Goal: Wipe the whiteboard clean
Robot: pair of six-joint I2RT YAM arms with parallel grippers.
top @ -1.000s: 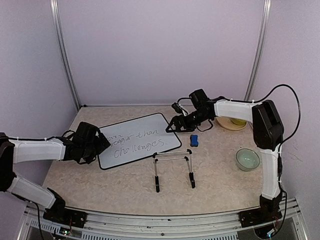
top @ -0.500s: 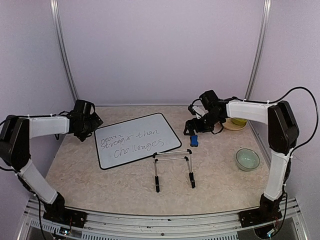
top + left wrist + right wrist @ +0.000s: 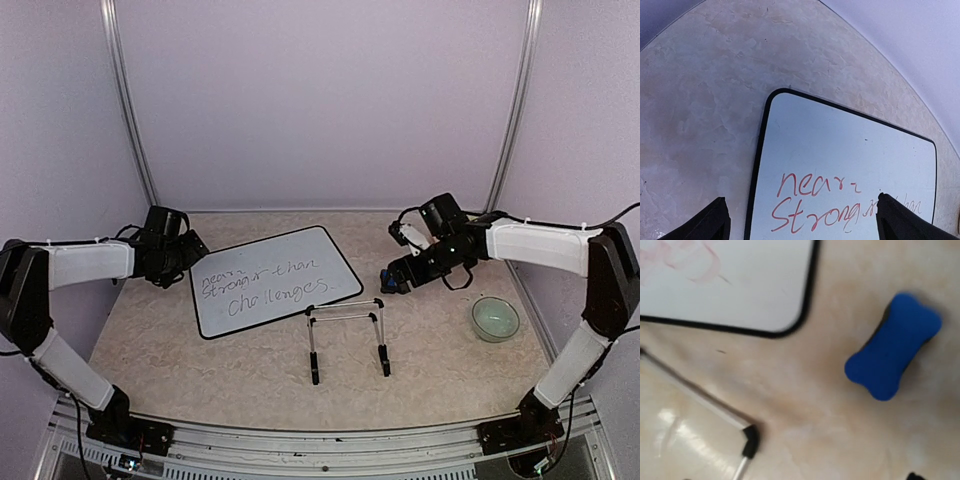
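Whiteboard [image 3: 272, 281] reads "stronger than challenges."

Looking down past the left gripper [image 3: 800, 217]: its 2 dark fingers [image 3: 710, 222] sit at 7 and 5 o'clock, spread wide apart. The whiteboard [image 3: 850, 150] lies flat from centre out to 4 o'clock. 2 lines of red handwriting [image 3: 815, 202] show at 6 o'clock. Marbled tabletop [image 3: 705, 100] fills 9 to 12 o'clock, with a pale wall [image 3: 910, 40] at 1.
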